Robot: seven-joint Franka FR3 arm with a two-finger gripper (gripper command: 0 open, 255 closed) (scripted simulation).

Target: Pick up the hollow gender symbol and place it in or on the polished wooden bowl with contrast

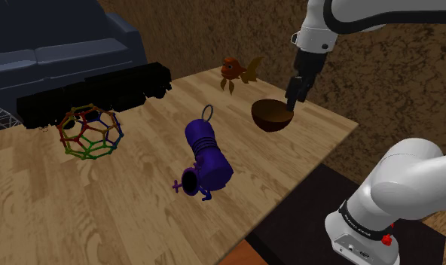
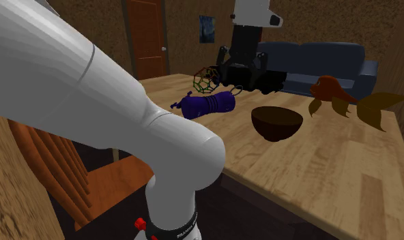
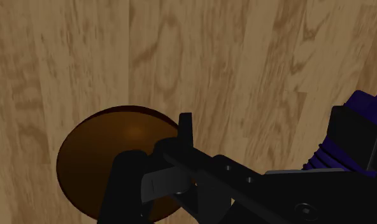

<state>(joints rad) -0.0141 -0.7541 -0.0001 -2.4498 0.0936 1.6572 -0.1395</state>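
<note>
— Symbol (image 3: 209, 167): where is it?
— Shoulder view's lower middle. The gripper (image 1: 295, 96) is empty, just over the brown bowl (image 1: 268, 117).
— Handling?
— Looks light, stiff, thin. Hold its bar, not the holes.

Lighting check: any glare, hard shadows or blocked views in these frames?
Shoulder view: dim, even light, no hard shadows on the table. Second exterior view: the white arm up close blocks the left side. Wrist view: soft sheen inside the bowl, no blown glare.
</note>
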